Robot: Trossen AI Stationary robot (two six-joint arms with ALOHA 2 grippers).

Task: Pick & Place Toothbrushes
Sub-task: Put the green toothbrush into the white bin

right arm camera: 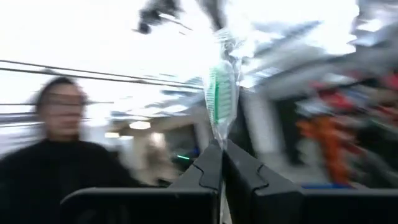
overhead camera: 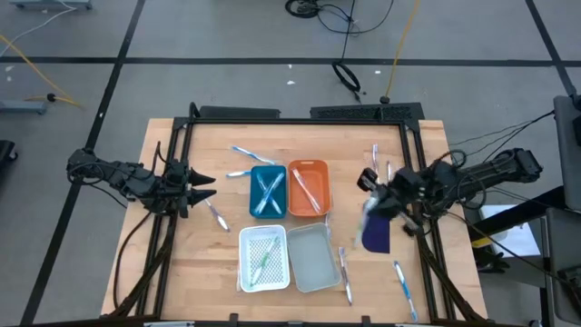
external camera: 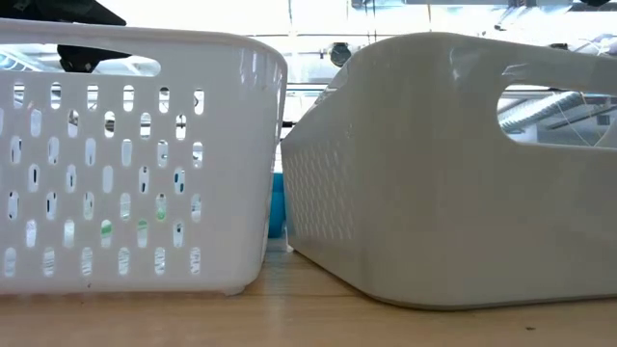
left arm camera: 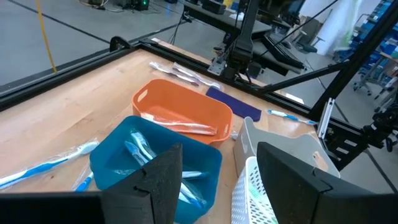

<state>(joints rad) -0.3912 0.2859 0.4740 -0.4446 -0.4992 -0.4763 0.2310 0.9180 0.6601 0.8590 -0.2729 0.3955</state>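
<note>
Wooden table (overhead camera: pixel 182 272), right gripper (right arm camera: pixel 221 149) clamped on wrapped green toothbrush (right arm camera: pixel 221 93), left gripper (overhead camera: pixel 207 186) open, empty.

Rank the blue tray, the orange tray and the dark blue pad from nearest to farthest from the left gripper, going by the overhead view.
From the left gripper, at the table's left side:
1. Blue tray, left of the table's middle.
2. Orange tray, just beyond it on the right.
3. Dark blue pad, far right, by the right gripper.
</note>
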